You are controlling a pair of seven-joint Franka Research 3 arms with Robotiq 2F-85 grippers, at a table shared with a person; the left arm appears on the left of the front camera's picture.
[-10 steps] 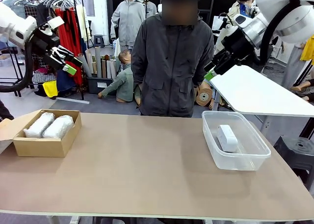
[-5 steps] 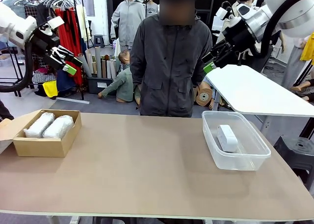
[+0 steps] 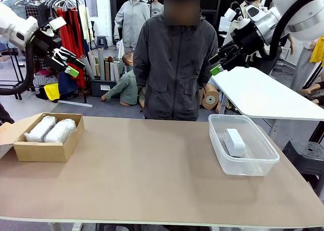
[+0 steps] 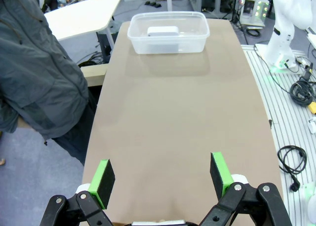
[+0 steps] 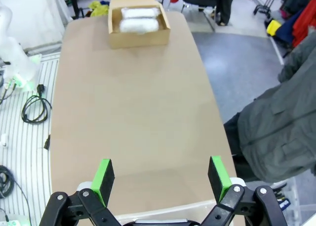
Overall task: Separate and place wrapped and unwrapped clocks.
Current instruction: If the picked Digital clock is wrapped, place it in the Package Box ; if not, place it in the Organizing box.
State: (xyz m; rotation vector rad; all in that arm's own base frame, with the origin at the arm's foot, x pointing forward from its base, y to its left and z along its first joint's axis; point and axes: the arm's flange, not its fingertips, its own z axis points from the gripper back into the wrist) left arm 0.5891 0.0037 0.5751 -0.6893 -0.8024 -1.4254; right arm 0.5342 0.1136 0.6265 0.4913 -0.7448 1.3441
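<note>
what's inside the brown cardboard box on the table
Two oblong bundles in whitish bubble wrap lie side by side in the brown cardboard box. The wrap hides what they contain, and they cover the box floor.

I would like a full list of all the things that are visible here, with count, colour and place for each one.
wrapped clocks: two, whitish bubble wrap, side by side inside the cardboard box.
unwrapped clock: one, white, lying inside the plastic tub.
cardboard box: one, brown, open, on the table at the robot's left.
plastic tub: one, clear, on the table at the robot's right.
table: one, light brown top.
side table: one, white, beyond the tub.
clothes rack: one, with red garments, far left background.
person: one, dark grey jacket, standing at the far side.
left gripper: black with green pads, open, raised above the box side.
right gripper: black with green pads, open, raised above the tub side.
</note>
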